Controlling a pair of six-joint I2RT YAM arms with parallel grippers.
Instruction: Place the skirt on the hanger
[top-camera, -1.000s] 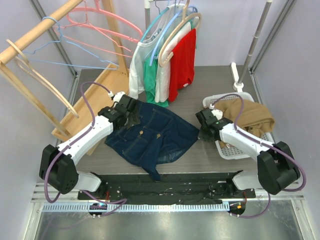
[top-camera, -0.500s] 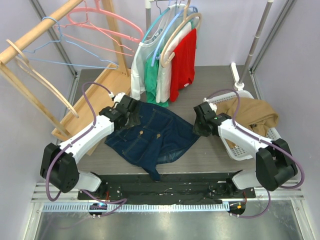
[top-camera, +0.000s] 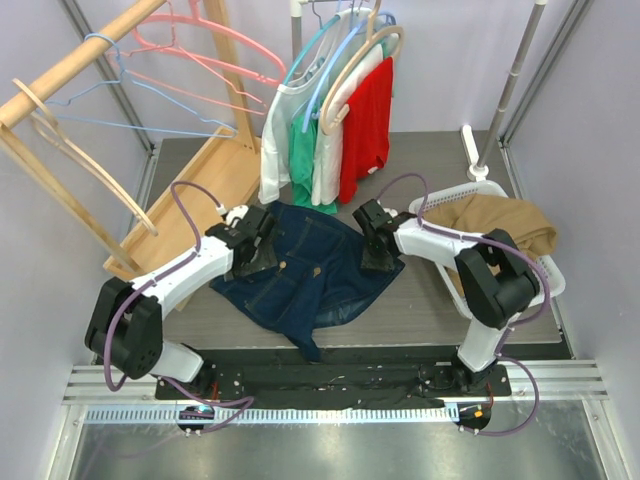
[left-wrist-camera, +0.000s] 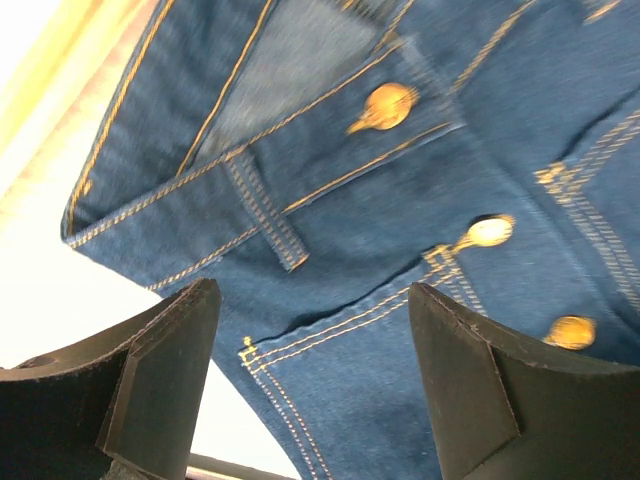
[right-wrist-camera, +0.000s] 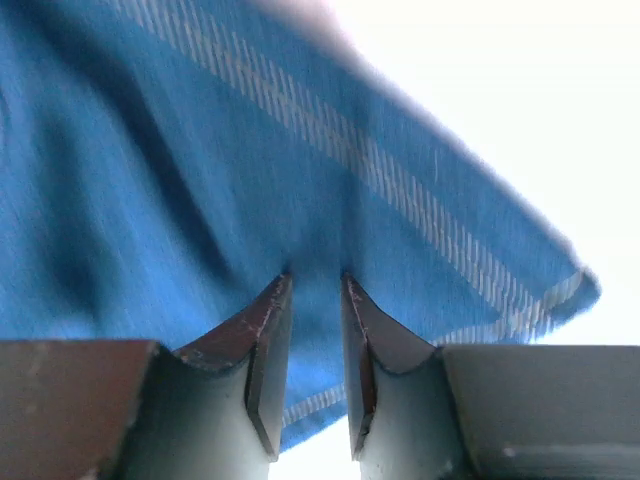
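The dark denim skirt (top-camera: 310, 275) lies flat in the middle of the table, its brass buttons and waistband (left-wrist-camera: 330, 170) filling the left wrist view. My left gripper (top-camera: 256, 247) hovers over the skirt's upper left edge, wide open, with denim showing between its fingers (left-wrist-camera: 150, 385). My right gripper (top-camera: 377, 252) is at the skirt's right corner. Its jaws stand a narrow gap apart with the tips against the blue fabric (right-wrist-camera: 200, 180) near the stitched hem. Bare pink (top-camera: 200, 50), blue (top-camera: 130, 100) and wooden (top-camera: 80, 150) hangers hang on the slanted wooden rack at the left.
A rail at the back holds white, green and red garments (top-camera: 340, 120) on hangers. A white basket (top-camera: 447, 197) with a brown garment (top-camera: 505, 230) sits at the right. The wooden rack's base (top-camera: 195, 190) stands just left of the skirt. A white pole (top-camera: 510, 90) rises at the back right.
My right arm has swung left from the basket to the skirt's right corner, and its jaws have parted a little. My left gripper has shifted slightly down over the waistband.
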